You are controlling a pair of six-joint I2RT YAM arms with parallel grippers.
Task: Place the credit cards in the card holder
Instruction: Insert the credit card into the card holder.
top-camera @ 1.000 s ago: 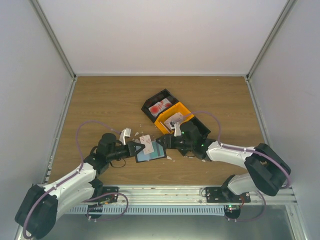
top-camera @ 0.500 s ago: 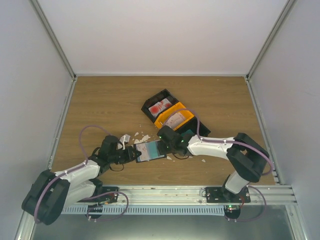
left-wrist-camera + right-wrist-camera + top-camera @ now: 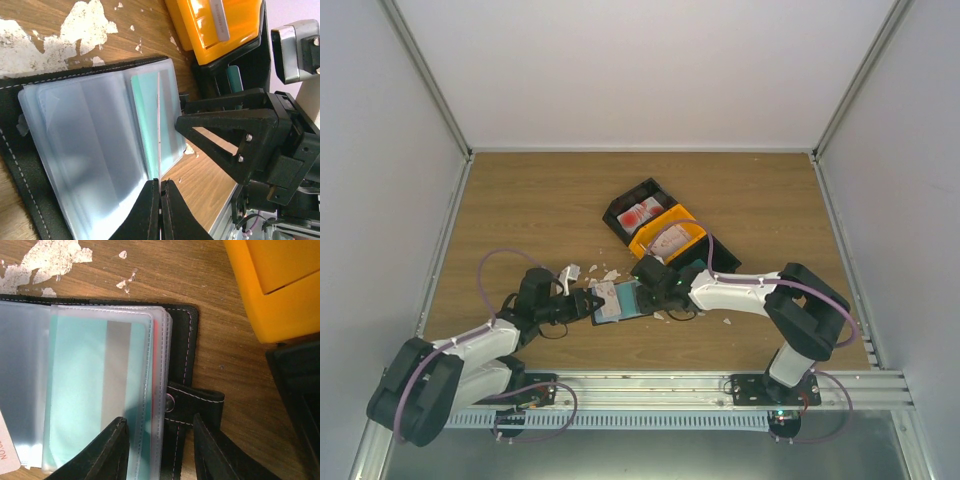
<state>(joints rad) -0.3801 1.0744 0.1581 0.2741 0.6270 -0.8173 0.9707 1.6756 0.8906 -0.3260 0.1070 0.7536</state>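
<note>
Your left pincer (image 3: 160, 192) is clamped on a thin pale card (image 3: 158, 125). From that wrist you see the card edge-on, standing upright over the clear sleeves of the open card holder (image 3: 35, 170). The holder lies flat on the table (image 3: 540, 200), between the two pincers and toward the near side. Your right pincer (image 3: 159, 430) has its fingers apart and grips nothing. They straddle the holder's edge on the clasp side, one finger over the sleeves and the other just past the clasp tab (image 3: 197, 400). A teal card (image 3: 80, 390) already sits in the top sleeve, and a red edge shows in a sleeve beneath it. White paper scraps (image 3: 55, 255) litter the wood beside the holder. Just beyond it stands an orange bin (image 3: 280, 290) with a grey-white card (image 3: 220, 20) inside. Touching that is a black bin (image 3: 620, 208) holding red-and-white cards (image 3: 640, 213).
</note>
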